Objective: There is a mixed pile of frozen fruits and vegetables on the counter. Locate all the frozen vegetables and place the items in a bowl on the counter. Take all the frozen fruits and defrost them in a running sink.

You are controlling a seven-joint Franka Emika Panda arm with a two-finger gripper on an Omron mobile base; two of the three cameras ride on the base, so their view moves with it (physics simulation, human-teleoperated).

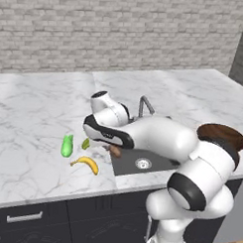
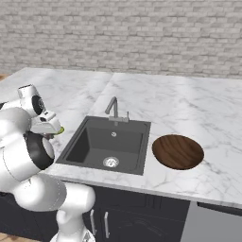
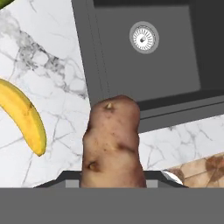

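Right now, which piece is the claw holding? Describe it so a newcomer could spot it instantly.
Start at the dark sink in the marble counter. At its left rim, above the counter edge, the claw grips a potato. It is the lumpy reddish-brown piece, unlike the yellow banana and green pieces nearby.

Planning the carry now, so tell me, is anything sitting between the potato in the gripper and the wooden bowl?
Only the open sink lies between them; the potato is held at its left edge, the bowl sits on the counter just right. The faucet stands at the back, off the direct line.
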